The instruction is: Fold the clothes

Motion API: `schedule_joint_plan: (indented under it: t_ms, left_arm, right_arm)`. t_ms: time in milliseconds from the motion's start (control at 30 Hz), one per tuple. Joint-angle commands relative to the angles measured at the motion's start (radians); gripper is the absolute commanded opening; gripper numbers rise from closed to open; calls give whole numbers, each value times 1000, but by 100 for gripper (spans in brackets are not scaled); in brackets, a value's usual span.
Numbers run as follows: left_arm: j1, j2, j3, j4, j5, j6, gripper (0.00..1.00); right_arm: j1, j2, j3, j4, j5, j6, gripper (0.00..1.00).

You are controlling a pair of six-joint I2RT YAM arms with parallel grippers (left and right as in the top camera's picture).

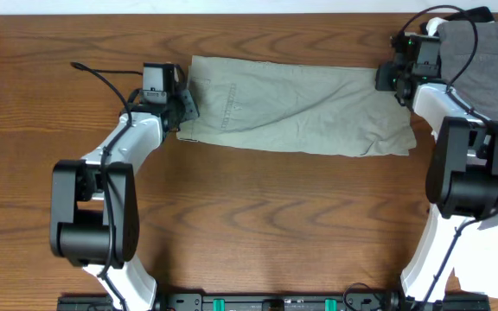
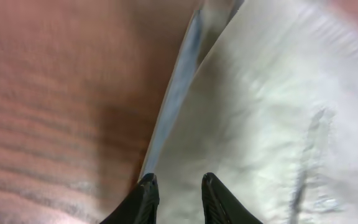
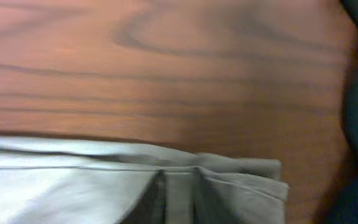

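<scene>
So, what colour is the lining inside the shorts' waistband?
Pale blue; the waistband lining shows best in the left wrist view.

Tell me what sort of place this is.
Likely a robot lab workstation: a left arm and right arm mounted on a black rail at a wooden table, khaki shorts spread between them.

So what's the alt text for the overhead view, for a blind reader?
Khaki shorts lie flat across a wooden table, the left gripper at one end and the right gripper at the other. Grey clothes sit at the right edge.
</scene>
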Motion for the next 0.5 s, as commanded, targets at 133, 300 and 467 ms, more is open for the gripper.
schedule_joint_plan:
  t_ms: [133,300,467]
  left_arm:
    - [-2,-140,10,124,78,18,22]
    - [-2,-82,10,265,180,18,21]
    - [-2,23,10,423,259,21,20]
  right_arm:
    - [45,-268,1,-226,-151,54,17]
    - [74,-318,1,-491,-151,65,12]
    - [91,-292,-3,-652,-151,79,8]
